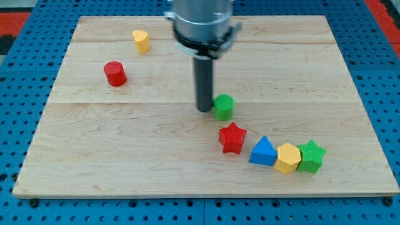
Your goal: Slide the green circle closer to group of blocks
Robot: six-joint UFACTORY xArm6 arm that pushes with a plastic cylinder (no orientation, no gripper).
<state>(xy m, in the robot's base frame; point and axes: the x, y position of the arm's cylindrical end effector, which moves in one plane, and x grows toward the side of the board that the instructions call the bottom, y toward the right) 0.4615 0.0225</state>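
Note:
The green circle (224, 107) sits near the board's middle, just above the red star (232, 138). My tip (204, 110) stands right against the green circle's left side. The group runs along the view's lower right: red star, blue triangle (263, 152), yellow hexagon (287, 157), green star (311, 156). A small gap shows between the green circle and the red star.
A red cylinder (115, 74) and a yellow block (141, 41) sit at the view's upper left. The arm's body hides the top middle of the wooden board (350, 94). Blue pegboard surrounds the board.

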